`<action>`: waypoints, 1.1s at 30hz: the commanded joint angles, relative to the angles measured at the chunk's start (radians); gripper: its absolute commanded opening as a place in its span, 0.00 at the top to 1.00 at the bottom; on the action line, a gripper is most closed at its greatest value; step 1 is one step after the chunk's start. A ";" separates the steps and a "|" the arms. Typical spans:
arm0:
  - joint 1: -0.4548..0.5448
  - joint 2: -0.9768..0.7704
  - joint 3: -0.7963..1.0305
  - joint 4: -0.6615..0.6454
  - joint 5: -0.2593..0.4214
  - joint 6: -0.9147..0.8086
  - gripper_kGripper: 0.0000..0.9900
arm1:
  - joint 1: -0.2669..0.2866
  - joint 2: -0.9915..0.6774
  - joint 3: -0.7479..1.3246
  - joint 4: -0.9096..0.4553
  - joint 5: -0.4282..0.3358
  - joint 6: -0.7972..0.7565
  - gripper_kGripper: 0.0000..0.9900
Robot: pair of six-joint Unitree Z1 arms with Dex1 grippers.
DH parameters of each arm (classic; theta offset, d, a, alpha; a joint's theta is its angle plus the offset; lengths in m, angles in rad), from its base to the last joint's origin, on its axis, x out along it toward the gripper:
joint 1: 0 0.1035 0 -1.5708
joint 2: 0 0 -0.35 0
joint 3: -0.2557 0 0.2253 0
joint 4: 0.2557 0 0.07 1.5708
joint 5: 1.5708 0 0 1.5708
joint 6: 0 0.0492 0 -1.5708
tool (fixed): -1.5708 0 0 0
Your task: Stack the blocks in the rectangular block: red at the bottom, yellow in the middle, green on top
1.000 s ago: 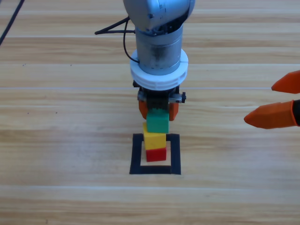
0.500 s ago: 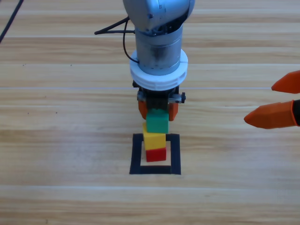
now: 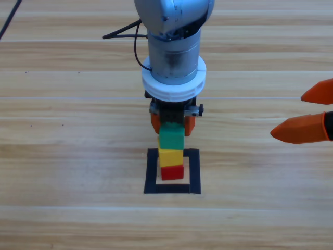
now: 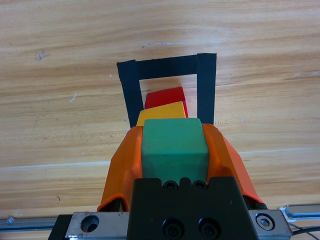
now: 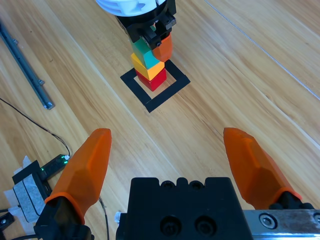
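Left end effector [image 4: 174, 150]: you are clamping both jaws on the green cube [image 4: 174, 146].
Yellow cube [image 4: 161, 112]: sitting directly below it, under the green.
Red cube [image 4: 165, 96]: lying beneath yellow, inside the tape outline [image 4: 129, 87].
Right end effector [image 5: 172, 162]: you are waiting well aside over the counter [image 3: 62, 156], jaws apart.

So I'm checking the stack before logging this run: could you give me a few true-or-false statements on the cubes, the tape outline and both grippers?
1. The left gripper is shut on the small teal-green cube. True.
2. The small yellow cube sits on the small red cube. True.
3. The red cube lies outside the black tape outline. False: it stands inside it.
4. The right gripper is shut on a cube. False: it is open, holding nothing, at the right edge.
5. The green cube is at the bottom. False: it is topmost.
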 commanded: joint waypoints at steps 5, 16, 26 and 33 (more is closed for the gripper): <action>0.003 0.005 0.040 0.004 0.019 0.005 1.00 | -0.023 0.052 -0.003 0.017 0.011 -0.004 0.00; -0.008 0.020 0.019 0.003 0.009 -0.006 0.03 | -0.023 0.053 -0.003 0.017 0.011 -0.005 0.00; -0.016 -0.003 -0.053 0.003 0.021 0.003 0.00 | -0.023 0.053 -0.002 0.017 0.011 -0.005 0.00; -0.014 -0.268 0.091 -0.014 0.148 0.028 0.00 | -0.023 0.053 -0.002 0.017 0.011 -0.005 0.00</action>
